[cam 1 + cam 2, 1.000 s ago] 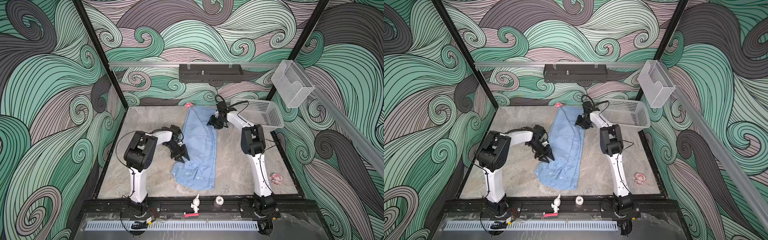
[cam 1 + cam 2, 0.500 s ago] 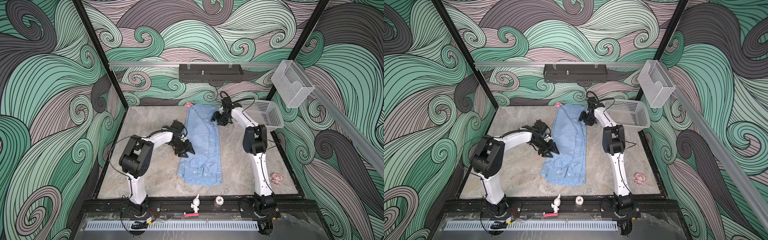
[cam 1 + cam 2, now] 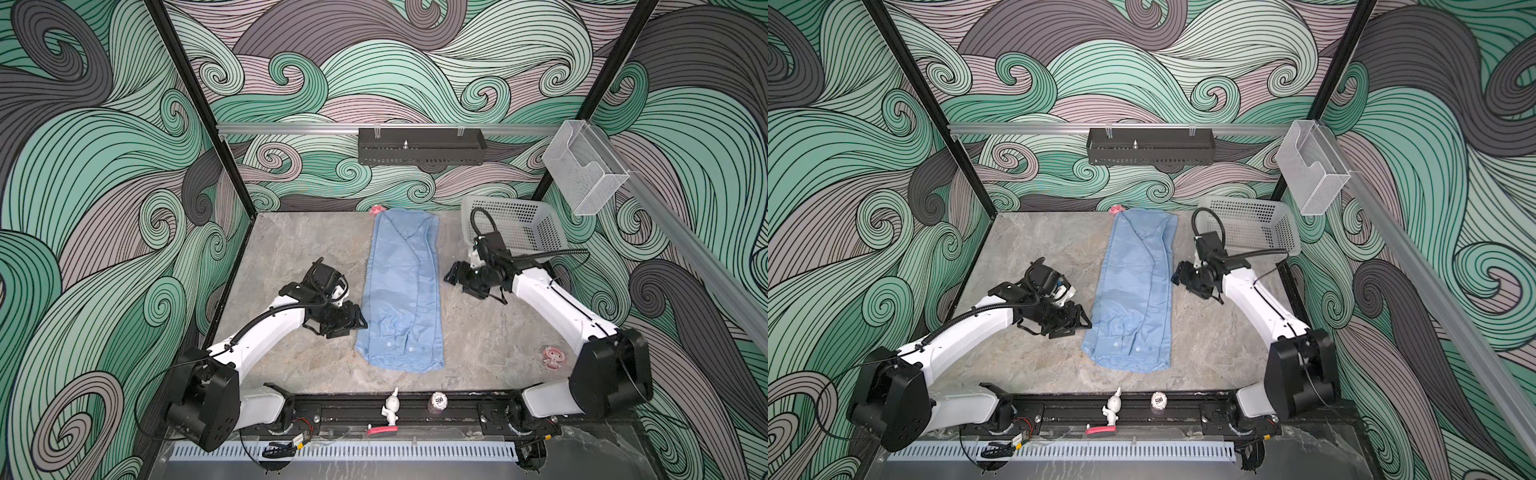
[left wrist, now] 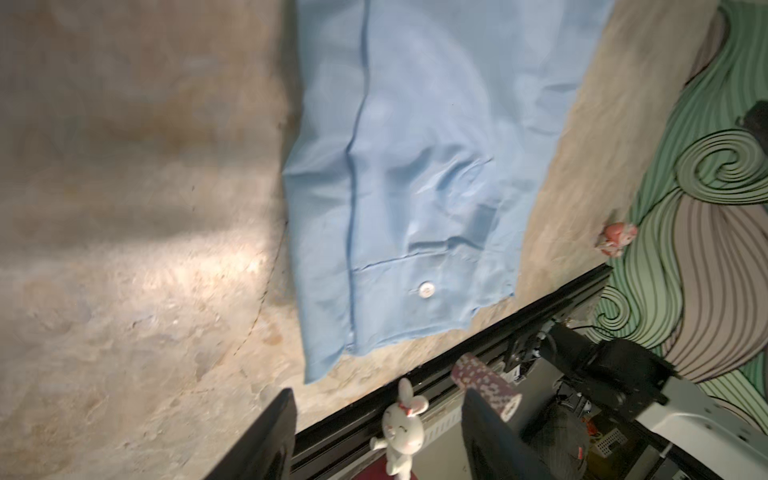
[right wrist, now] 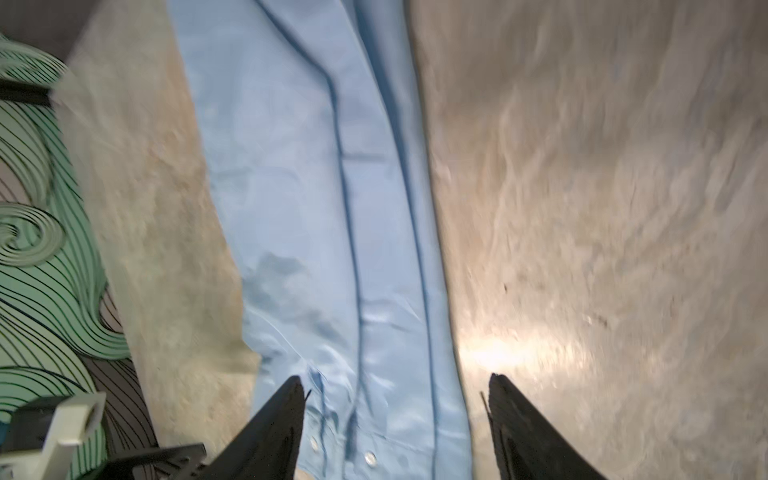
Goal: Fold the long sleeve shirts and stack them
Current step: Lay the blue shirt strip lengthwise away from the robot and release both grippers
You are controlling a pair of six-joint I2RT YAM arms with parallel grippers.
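Releasing is what just happened: both arms have let go of the light blue shirt and pulled out to its sides. The left gripper, which a second ago sat on the shirt's left edge, is now just beside that edge, down toward the cuff end. The right gripper was up by the collar. It now hangs off the right edge about mid-length, with bare counter between it and the cloth.

In both wrist views we see the fingers wide and holding nothing: left fingers, right fingers.

The shirt lies flat mid-counter as one long narrow strip, with the collar end at the back wall and the cuffs and buttons toward the near rail. It lay slanted a second ago and is straighter now. The white basket stands in the far right corner, apart from the shirt.

We judge the lengthwise fold done and set down. The crosswise folds are still to come, and there is nothing to stack yet since we see only one shirt.
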